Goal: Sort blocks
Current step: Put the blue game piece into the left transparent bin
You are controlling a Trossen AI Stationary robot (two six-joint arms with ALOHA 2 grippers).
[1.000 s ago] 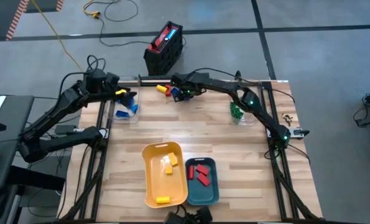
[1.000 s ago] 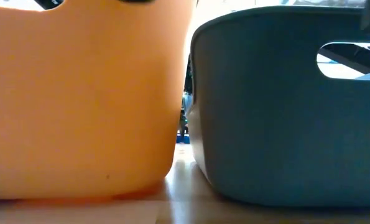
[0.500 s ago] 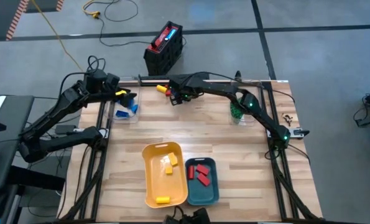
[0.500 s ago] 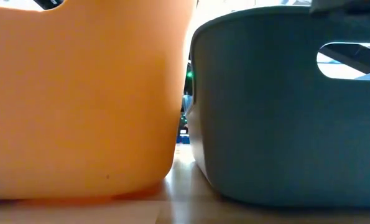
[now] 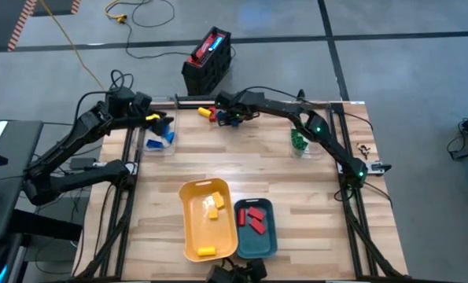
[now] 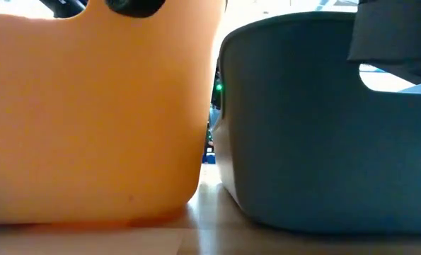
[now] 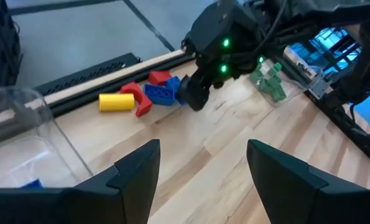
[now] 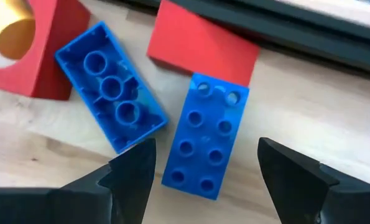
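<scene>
High view: yellow tray point(image 5: 188, 236) holds yellow blocks point(image 5: 212, 206).

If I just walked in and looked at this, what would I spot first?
Probably the big yellow tray and the teal tray side by side at the near edge of the table, with yellow blocks and red blocks in them. At the far edge, the right end effector hangs open over two blue blocks beside red ones.
</scene>
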